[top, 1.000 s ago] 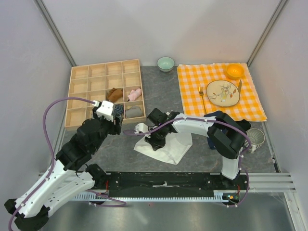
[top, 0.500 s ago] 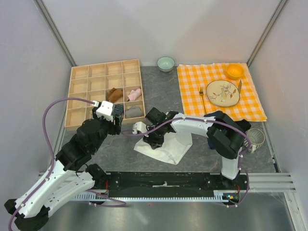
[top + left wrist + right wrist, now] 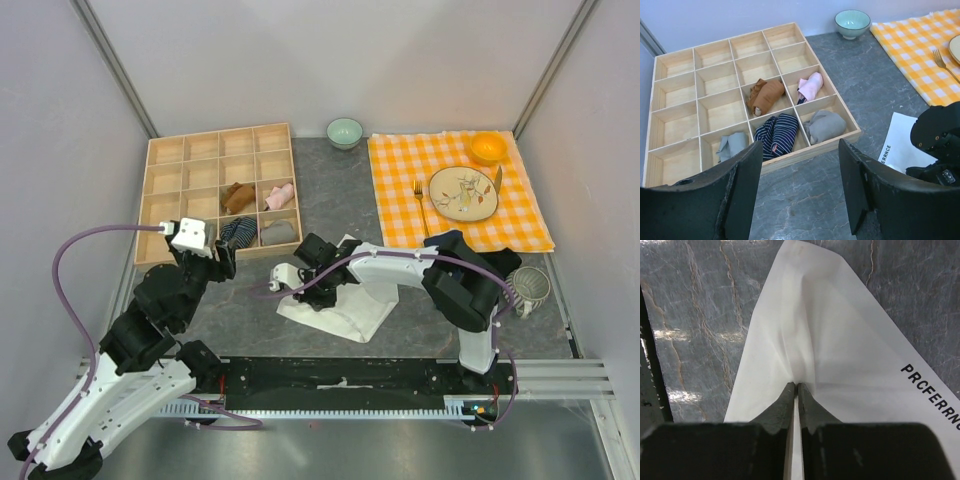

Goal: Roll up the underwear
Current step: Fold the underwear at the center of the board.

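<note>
My right gripper (image 3: 797, 386) is pinched tight on a ridge of the cream-white underwear (image 3: 840, 350), spread on the grey table (image 3: 700, 315) near the wooden tray (image 3: 832, 142) corner. My left gripper (image 3: 800, 146) hangs spread and empty over the tray's near edge. The rust-brown underwear (image 3: 764, 95) sits in a middle compartment.

- A small rust-brown cloth garment (image 3: 765, 94) sits bunched in a loose bundle in an inner compartment of the wooden divided tray (image 3: 832, 142).
- A plain cream-white cloth garment (image 3: 840, 355), black lettering along one edge, lies spread on the grey table (image 3: 690, 315), a fold pinched between the closed fingers of the right gripper (image 3: 796, 386).
</note>
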### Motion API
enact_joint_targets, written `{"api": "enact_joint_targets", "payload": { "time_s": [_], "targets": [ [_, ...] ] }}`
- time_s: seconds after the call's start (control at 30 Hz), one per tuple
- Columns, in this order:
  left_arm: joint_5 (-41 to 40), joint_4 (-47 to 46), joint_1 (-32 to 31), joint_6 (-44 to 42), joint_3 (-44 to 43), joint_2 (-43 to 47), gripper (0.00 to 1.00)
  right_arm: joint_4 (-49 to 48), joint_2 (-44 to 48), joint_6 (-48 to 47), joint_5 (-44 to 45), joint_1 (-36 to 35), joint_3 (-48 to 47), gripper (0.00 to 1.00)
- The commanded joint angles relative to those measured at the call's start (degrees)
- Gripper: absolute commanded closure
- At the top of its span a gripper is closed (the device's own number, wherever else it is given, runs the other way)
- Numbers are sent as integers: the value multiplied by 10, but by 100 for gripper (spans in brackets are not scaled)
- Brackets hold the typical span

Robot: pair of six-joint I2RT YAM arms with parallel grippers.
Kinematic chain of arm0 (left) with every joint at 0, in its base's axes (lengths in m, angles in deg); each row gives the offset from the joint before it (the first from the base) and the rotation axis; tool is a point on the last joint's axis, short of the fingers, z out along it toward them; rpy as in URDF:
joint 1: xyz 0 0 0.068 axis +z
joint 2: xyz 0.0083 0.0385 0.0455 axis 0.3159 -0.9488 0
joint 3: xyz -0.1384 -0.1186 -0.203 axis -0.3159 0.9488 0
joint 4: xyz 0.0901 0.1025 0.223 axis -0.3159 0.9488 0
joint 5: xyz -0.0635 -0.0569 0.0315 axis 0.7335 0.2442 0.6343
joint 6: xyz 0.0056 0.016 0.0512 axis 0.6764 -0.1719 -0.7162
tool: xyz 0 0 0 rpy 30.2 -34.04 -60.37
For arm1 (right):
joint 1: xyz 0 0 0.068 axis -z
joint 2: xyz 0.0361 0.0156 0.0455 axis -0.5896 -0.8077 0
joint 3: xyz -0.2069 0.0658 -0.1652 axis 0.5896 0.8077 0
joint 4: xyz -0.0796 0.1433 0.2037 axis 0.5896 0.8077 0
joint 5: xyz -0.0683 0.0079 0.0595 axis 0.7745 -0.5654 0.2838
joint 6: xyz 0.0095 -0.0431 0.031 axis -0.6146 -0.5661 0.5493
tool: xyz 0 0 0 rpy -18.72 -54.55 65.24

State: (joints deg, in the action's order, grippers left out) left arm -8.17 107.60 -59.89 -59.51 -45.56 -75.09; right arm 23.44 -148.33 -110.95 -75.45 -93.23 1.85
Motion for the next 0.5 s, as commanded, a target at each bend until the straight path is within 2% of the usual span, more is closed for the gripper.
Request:
{"api": "enact_joint_targets", "payload": {
  "time_s": [0.0, 0.07, 0.47],
  "targets": [
    [-19, -34, 3, -17, 4, -1, 32, -4, 3, -8, 21, -5, -2, 92],
    [-19, -32, 3, -17, 2, -3, 32, 0, 16, -11, 21, -6, -6, 99],
    [-25, -32, 3, -17, 4, -2, 32, 40, 55, -22, -43, -6, -22, 100]
  ]
}}
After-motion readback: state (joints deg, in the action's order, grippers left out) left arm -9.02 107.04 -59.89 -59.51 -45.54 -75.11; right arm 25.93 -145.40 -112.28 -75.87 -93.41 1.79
